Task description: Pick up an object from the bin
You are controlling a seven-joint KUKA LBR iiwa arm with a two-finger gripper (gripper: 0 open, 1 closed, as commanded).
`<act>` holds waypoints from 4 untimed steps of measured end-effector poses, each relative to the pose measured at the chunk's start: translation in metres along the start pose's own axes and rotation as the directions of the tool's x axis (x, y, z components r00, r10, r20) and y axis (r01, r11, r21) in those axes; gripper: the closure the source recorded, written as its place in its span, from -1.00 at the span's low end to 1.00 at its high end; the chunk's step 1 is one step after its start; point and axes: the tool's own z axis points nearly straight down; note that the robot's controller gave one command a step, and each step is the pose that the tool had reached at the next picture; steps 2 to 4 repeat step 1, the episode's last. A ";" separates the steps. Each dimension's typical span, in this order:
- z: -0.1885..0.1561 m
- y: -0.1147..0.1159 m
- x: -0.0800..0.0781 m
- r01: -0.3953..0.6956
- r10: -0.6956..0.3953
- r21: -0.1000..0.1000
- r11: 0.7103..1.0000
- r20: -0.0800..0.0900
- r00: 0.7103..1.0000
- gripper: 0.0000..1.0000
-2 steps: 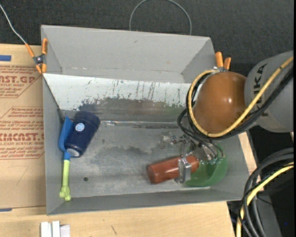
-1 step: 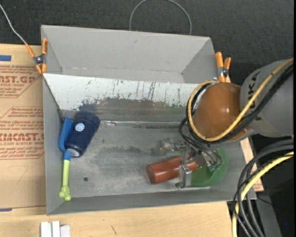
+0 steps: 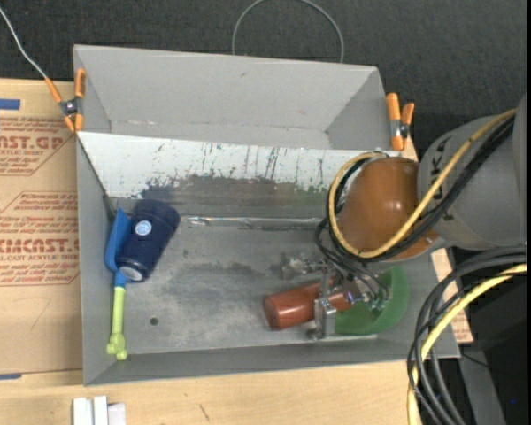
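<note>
From the camera view, I look down into the grey sheet-metal bin [image 3: 239,91]. Its floor is dull and scuffed, and its sloping far wall is streaked with dark scratches.

The arm [image 3: 478,184] comes in from the right, a smooth grey casing with black lettering that I can only partly see and cannot read. A glossy orange-brown dome [image 3: 380,206] sits at the wrist, with yellow and black cables [image 3: 422,215] looped around it.

The gripper [image 3: 329,306] is low in the near right part of the bin. It is right at the right end of a reddish-brown, smooth-skinned cylinder [image 3: 288,309] that lies on its side on the floor. I can't make out whether the hand is spread or closed, or whether it has that cylinder. Just to the right, partly under the gripper, lies a flat, round, green plastic disc [image 3: 388,306], close to the near right corner.

Well apart from these, by the left wall, a dark blue cylinder [image 3: 149,242] lies tilted. It has a white round label [image 3: 142,229] on its side, and the print there is too small to read. Touching its left side is a blue plastic scoop-like tool with a thin yellow-green handle [image 3: 119,312], which points toward the near left corner.
</note>
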 end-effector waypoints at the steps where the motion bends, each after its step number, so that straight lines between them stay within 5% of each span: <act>1: 0.000 -0.008 0.009 -0.049 0.049 -0.002 0.999 -0.009 0.999 1.00; 4: 0.000 -0.008 0.009 -0.049 0.049 -0.002 0.999 -0.009 0.999 1.00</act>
